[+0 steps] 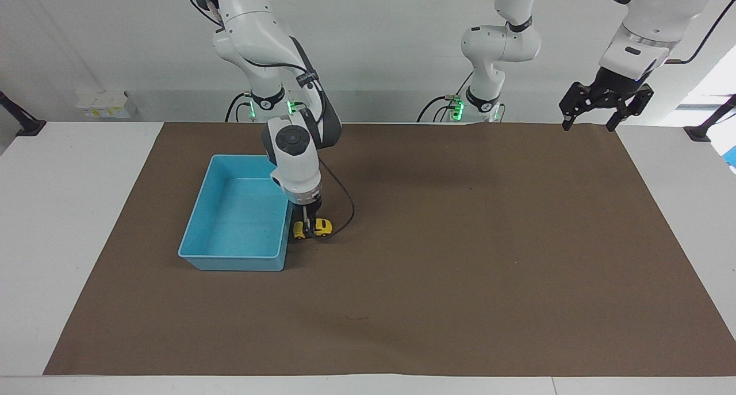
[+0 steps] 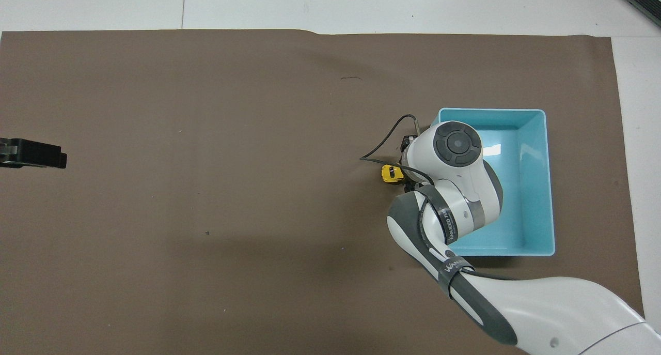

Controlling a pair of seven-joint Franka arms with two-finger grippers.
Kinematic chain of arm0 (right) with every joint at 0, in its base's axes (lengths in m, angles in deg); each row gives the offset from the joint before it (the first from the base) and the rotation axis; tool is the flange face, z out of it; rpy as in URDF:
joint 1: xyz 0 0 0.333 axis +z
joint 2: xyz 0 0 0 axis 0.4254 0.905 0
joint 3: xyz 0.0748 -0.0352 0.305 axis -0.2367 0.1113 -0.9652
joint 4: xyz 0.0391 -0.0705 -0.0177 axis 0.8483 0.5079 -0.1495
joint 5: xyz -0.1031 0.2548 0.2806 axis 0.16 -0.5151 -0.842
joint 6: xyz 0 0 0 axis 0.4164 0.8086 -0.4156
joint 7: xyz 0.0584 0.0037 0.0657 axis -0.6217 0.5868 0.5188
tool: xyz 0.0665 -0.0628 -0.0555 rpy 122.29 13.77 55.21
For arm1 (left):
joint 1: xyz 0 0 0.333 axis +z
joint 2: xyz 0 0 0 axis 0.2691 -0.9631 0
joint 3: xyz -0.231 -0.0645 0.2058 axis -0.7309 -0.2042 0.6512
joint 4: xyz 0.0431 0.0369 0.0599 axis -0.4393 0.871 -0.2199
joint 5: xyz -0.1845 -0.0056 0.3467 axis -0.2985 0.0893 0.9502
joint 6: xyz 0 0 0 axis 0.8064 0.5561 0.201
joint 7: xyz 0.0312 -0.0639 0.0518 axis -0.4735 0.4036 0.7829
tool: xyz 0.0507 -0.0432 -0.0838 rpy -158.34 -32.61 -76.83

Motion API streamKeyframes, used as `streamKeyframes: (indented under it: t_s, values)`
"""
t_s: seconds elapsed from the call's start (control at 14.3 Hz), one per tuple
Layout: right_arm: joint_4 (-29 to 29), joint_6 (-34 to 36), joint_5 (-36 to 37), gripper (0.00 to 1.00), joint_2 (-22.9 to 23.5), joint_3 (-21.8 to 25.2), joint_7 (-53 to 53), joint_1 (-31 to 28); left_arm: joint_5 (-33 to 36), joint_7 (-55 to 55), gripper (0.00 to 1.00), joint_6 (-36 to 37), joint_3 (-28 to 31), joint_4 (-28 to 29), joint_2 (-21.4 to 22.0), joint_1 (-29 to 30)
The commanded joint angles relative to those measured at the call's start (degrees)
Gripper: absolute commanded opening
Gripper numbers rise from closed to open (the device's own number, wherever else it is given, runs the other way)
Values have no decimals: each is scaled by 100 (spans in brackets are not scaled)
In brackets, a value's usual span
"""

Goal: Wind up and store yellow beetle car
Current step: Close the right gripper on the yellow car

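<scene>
From the facing view, you have the right end effector down at the brown mat, its fingers clamped across the yellow beetle car. The car sits on the mat just beside the blue bin, on the bin's side toward the left arm's end of the counter, close to the bin's wall and outside it. A black cable loops from the right wrist down past the car. The bin holds nothing that you can make out. The left end effector hangs high over the mat's edge nearest the robots, toward the left arm's end of the counter, with its fingers spread apart and nothing between them; that arm waits.

From the overhead view, the right arm covers most of the grasp, so you see only one end of the yellow beetle car poking out beside the wrist, next to the blue bin. The fingertips themselves are hidden there under the arm. The left end effector shows only as a dark block at the frame's edge, well apart from the car.
</scene>
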Motion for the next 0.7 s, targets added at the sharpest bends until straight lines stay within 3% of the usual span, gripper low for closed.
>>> streamKeyframes:
  t_s: [0.0,0.35,0.63]
  values:
    - [-13,-1,153,0,-95,-4,-193,194,-73,-23,100,74,-29,-37,23,81]
    - [-242,184,145,0,-472,-13,-36,194,-73,-23,100,74,-29,-37,23,81]
    - [-259,271,48,0,-867,-13,779,168,-73,-23,100,74,-29,-37,23,81]
